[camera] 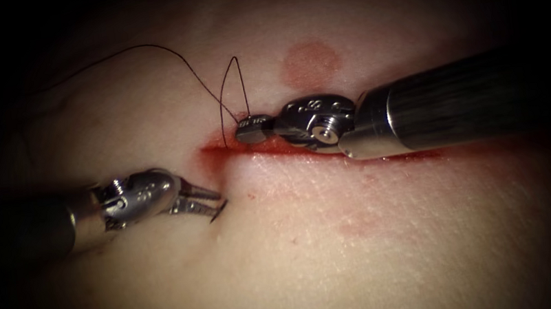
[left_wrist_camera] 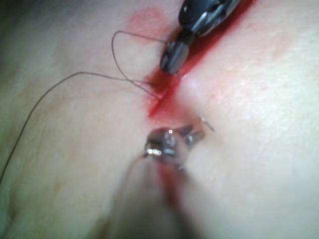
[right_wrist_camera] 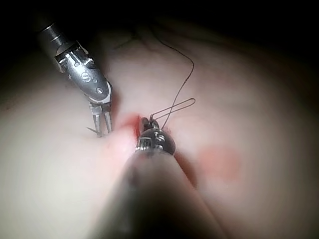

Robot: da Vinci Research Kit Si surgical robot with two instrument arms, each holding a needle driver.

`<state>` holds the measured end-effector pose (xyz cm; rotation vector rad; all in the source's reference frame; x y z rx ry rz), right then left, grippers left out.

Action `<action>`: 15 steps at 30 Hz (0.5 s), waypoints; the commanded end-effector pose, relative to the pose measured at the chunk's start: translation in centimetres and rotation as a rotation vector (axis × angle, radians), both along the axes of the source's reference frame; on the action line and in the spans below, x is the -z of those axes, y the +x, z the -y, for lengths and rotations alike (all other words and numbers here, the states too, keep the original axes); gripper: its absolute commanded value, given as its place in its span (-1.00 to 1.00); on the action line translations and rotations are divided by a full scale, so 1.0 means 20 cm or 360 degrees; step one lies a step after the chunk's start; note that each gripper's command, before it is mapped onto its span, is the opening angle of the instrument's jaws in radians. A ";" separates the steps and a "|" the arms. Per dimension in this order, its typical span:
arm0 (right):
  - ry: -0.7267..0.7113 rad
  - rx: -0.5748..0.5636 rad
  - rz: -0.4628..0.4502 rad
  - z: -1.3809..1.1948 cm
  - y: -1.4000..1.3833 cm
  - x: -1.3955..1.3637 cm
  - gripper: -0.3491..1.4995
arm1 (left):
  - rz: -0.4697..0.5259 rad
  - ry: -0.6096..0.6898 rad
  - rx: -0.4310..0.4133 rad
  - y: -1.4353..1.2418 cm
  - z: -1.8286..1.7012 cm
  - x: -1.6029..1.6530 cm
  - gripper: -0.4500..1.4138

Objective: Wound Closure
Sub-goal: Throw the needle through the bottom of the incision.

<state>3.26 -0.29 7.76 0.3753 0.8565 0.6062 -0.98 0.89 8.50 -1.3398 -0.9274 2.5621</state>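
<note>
Over the wet tissue (camera: 369, 248): left pincer (camera: 215, 201) parted at needle tip (camera: 218, 213), right pincer (camera: 245, 131) clamped on thread (camera: 230, 87).

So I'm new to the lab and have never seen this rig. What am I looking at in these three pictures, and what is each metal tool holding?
This is a surgical practice robot closing a cut in pork belly, the tissue. One picture looks down from an endoscope; the other two come from cameras riding near each arm's wrist. The left tool comes in from the left, its jaws parted around the needle, a small dark point sticking out of the tissue below the cut's left end. The right tool lies along the cut, jaws shut on the thread, which loops up and trails away to the upper left. Red fluid lines the cut.
</note>
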 end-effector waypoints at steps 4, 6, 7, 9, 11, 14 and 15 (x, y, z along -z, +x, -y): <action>0.0075 0.0022 -0.0068 0.007 0.007 -0.005 -1.00 | 0.0001 0.0003 0.0002 -0.003 0.001 -0.004 -0.70; 0.0138 0.0022 -0.0097 0.009 0.007 -0.006 -1.00 | 0.0001 0.0003 0.0002 -0.003 0.002 -0.004 -0.70; 0.0161 0.0023 -0.0108 0.010 0.008 -0.006 -1.00 | 0.0001 0.0003 0.0002 -0.003 0.002 -0.004 -0.70; 0.0235 0.0021 -0.0135 0.012 0.008 -0.007 -1.00 | 0.0001 0.0003 0.0002 -0.003 0.002 -0.004 -0.70; 0.0331 -0.0001 -0.0175 0.015 0.009 -0.008 -1.00 | 0.0001 0.0003 0.0002 -0.004 0.001 -0.004 -0.69; 0.0469 -0.0018 -0.0237 0.021 0.009 -0.010 -1.00 | 0.0000 0.0003 0.0004 -0.004 0.001 -0.004 -0.69; 0.0504 -0.0011 -0.0250 0.023 0.010 -0.010 -1.00 | 0.0000 0.0003 0.0004 -0.004 0.001 -0.004 -0.69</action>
